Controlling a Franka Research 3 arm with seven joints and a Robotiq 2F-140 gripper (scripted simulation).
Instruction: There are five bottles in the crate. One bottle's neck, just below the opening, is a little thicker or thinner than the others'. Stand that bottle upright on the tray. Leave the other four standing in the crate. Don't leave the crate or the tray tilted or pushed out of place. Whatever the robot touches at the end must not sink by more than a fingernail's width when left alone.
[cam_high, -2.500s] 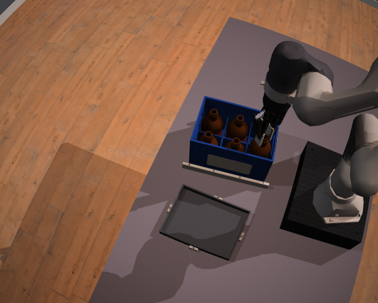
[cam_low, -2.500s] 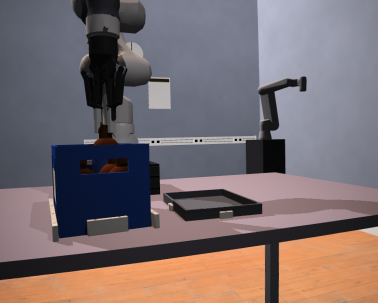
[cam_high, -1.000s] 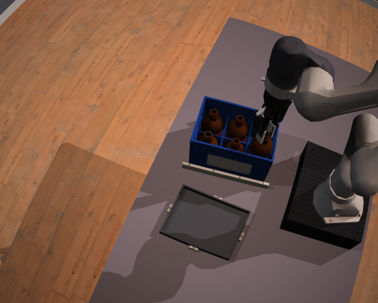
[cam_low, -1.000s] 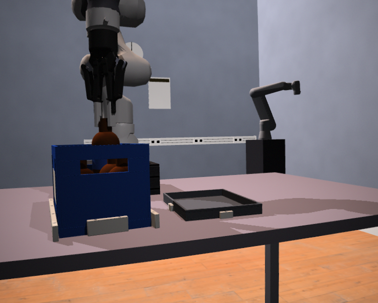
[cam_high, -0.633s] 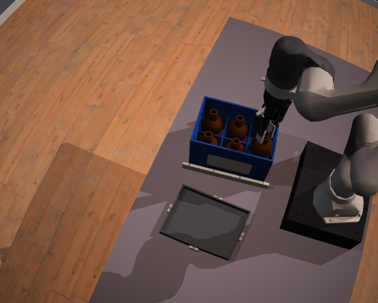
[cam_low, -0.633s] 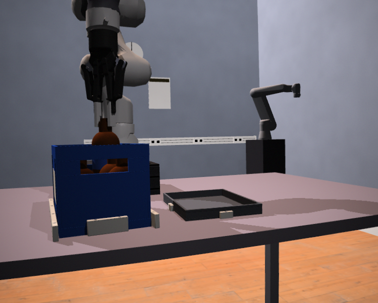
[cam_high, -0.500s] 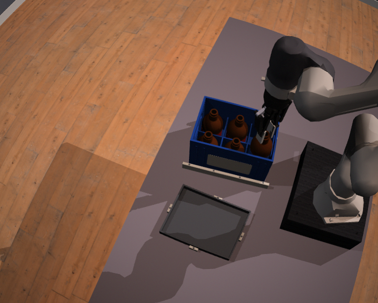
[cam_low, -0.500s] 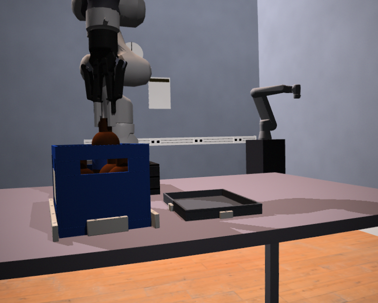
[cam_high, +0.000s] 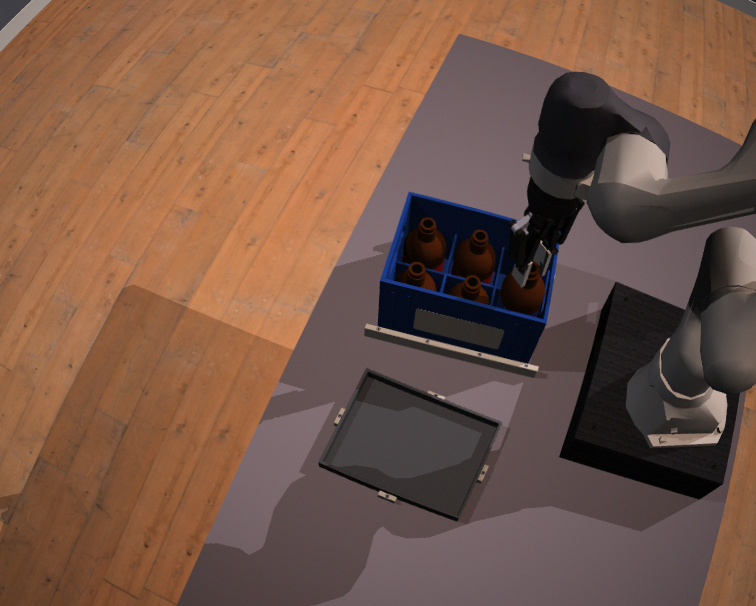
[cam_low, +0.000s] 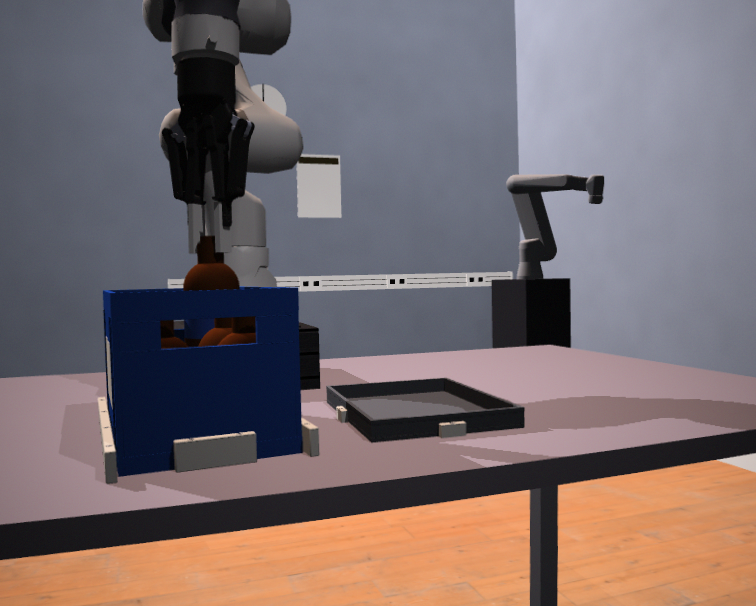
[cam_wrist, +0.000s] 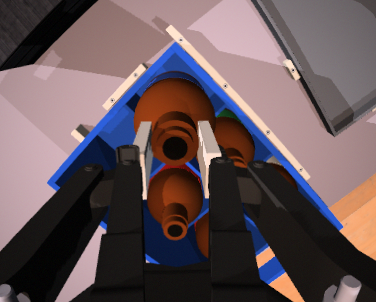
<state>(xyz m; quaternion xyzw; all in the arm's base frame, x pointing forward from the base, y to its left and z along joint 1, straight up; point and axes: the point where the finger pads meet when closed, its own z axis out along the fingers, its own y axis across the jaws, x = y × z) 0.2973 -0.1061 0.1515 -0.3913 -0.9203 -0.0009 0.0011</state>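
Though partly in shadow, mauve tbl (cam_high: 473, 126) (cam_low: 631, 378) (cam_wrist: 30, 115) above wood flr (cam_high: 189, 157) (cam_low: 378, 542) (cam_wrist: 360, 205).

One brown bottle (cam_high: 523, 297) (cam_low: 211, 278) (cam_wrist: 174, 100), round in the body and narrow in the neck, is upright and raised partly above the blue crate (cam_high: 394, 309) (cam_low: 208, 385) (cam_wrist: 111, 115), at its four o'clock corner in the top view. The other four brown bottles (cam_high: 424, 247) (cam_low: 242, 339) (cam_wrist: 174, 195) stand lower, toward nine o'clock. The crate sits level. The dark grey tray (cam_high: 410, 435) (cam_low: 416, 404) (cam_wrist: 345, 50) lies flat between six and seven o'clock from it, bearing no bottle.
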